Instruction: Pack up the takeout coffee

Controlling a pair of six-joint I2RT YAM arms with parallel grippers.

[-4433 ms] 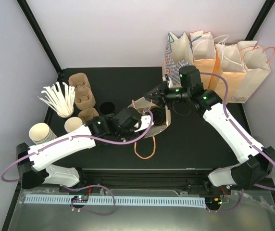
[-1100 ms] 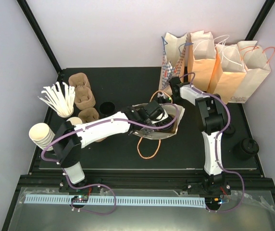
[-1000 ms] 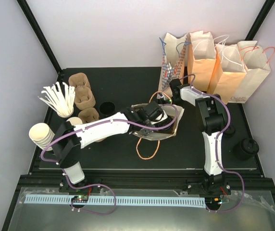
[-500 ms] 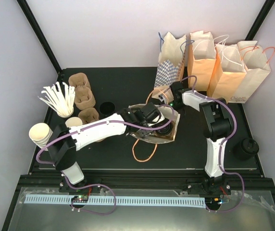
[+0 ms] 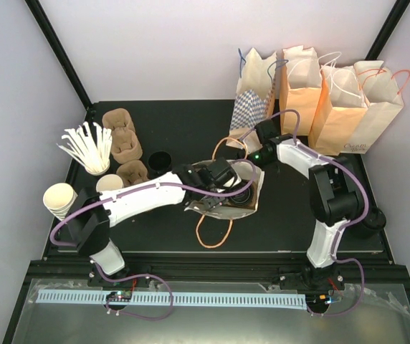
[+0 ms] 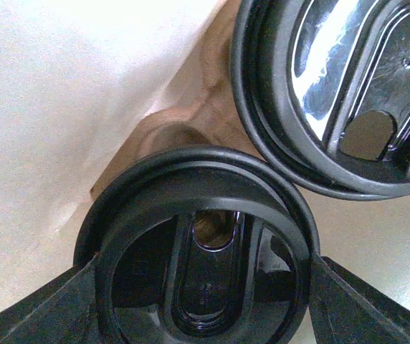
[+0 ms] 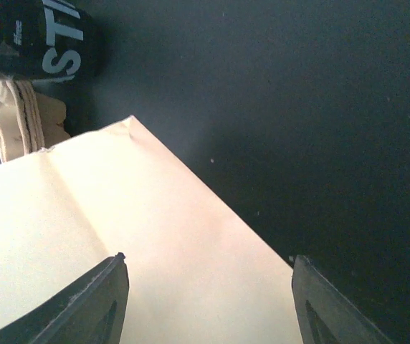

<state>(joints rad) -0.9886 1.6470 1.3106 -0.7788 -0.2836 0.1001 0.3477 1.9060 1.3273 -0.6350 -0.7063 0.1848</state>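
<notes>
A cream paper bag sits open at mid-table with my left gripper reaching inside it. In the left wrist view the takeout coffee shows only its round black lid; my left gripper is shut on it, both fingers against the rim. The cup's side is hidden. A second black-lidded cup stands beside it in the bag. My right gripper is at the bag's far right rim. In the right wrist view that gripper is open over the bag's flat cream wall.
A black cup with pale lettering stands left of the bag. Further left are stirrers, brown cup carriers and stacked cream cups. Paper bags and a patterned bag stand at the back right. An orange handle loop lies nearer.
The open bag has slid a little toward the near edge with my left gripper still inside. My right arm has swung outward, its gripper staying at the bag's rim. The patterned bag stands upright again.
</notes>
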